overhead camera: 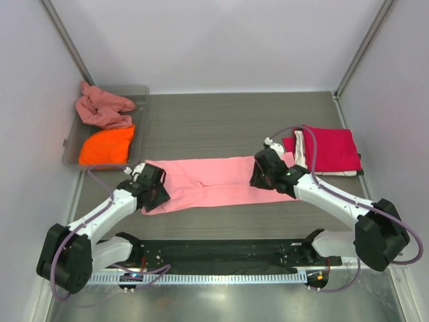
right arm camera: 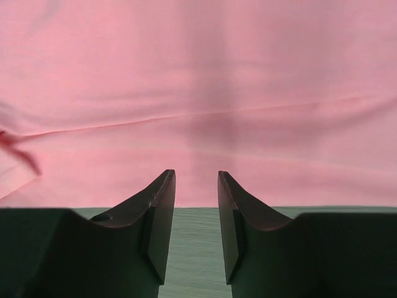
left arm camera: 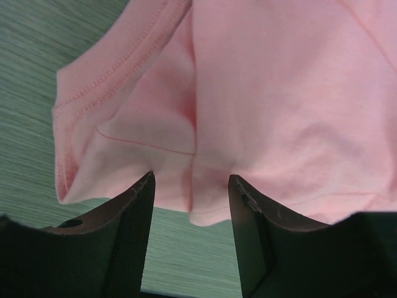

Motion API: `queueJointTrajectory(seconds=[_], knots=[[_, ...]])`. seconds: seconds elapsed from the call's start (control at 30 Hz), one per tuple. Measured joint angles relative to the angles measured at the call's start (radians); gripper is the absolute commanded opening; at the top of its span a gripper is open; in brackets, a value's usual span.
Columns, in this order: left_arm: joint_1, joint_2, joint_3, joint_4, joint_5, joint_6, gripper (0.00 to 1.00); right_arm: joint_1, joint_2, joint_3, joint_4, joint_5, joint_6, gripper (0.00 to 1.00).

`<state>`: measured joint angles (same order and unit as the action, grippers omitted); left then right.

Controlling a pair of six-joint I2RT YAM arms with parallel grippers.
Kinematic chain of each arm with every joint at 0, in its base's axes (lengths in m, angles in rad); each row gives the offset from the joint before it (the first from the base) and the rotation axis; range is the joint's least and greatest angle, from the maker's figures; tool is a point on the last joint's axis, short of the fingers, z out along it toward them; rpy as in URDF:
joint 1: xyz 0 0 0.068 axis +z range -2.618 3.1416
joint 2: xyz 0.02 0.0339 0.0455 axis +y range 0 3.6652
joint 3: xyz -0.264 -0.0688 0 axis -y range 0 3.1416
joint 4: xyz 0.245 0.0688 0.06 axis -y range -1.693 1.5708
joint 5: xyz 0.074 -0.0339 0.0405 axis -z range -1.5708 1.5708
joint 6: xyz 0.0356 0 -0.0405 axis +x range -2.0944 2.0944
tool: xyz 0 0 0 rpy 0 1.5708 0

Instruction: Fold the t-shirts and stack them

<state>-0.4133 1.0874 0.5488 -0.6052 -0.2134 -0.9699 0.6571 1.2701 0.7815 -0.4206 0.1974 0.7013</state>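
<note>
On the wood-grain counter [overhead camera: 221,127]: light pink t-shirt [overhead camera: 214,181] spread centrally, crimson red t-shirt [overhead camera: 332,149] folded atop others at right, grey tray [overhead camera: 70,149] far left.

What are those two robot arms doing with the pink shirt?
They are folding t-shirts. The light pink t-shirt lies on the table as a long strip. The left gripper is at one end, the right gripper at the other, both open and holding nothing. A crimson red t-shirt lies folded at the right. An orange t-shirt and a dusty rose t-shirt wait in the grey tray.
</note>
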Motion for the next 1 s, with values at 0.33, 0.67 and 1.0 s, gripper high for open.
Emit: queueJointTrajectory(seconds=[0.33, 0.67, 1.0], knots=[[-0.001, 0.092, 0.019, -0.068, -0.144, -0.097, 0.51, -0.059, -0.021, -0.097, -0.127, 0.186, -0.01, 0.26], [-0.014, 0.034, 0.034, -0.121, -0.188, -0.1, 0.51, -0.078, 0.066, -0.106, -0.134, 0.291, 0.048, 0.16], [-0.108, -0.087, 0.06, -0.093, -0.184, -0.109, 0.53, -0.079, 0.115, -0.119, -0.107, 0.293, 0.064, 0.01]])
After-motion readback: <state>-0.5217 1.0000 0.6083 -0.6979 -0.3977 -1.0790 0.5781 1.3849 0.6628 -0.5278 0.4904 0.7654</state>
